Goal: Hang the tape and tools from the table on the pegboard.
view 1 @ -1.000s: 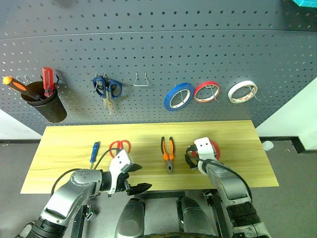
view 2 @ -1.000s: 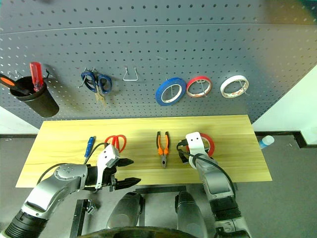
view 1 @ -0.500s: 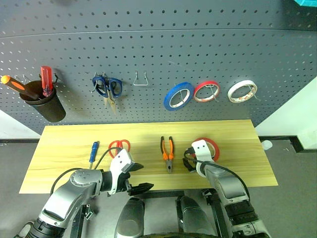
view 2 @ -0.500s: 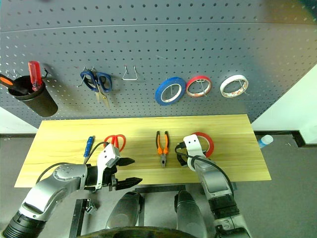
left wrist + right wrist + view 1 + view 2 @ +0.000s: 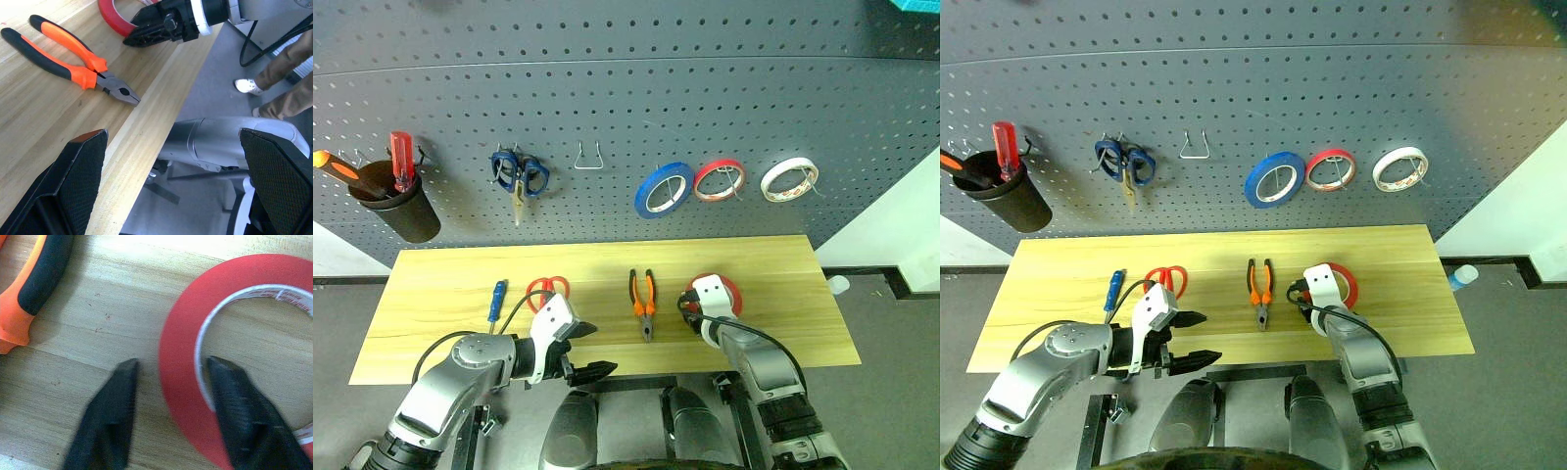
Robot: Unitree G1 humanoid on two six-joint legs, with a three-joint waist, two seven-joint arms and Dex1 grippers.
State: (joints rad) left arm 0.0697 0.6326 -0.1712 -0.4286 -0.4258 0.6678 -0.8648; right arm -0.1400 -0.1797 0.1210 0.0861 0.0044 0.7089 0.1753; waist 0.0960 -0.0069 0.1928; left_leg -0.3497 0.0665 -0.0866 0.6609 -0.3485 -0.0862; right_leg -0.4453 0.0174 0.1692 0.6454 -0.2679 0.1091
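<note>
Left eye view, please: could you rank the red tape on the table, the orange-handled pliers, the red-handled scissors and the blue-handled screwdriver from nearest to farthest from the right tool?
1. Red tape: at the right tool, one finger inside its ring.
2. Orange-handled pliers: just left of it, mid-table.
3. Red-handled scissors: farther left.
4. Blue-handled screwdriver: farthest left.

The tape (image 5: 234,357) showing between the black fingers (image 5: 105,423) of the right gripper (image 5: 168,416) is wearing a wide red band around a pale core, on the table (image 5: 460,294) of light yellowish planks. Just beside that gripper, the pliers (image 5: 643,299) are showing orange-and-black handles. Beyond the left gripper (image 5: 585,351), the scissors (image 5: 548,287) are showing red loops, with the pegboard (image 5: 607,98) showing dark grey with a dotted grid
</note>
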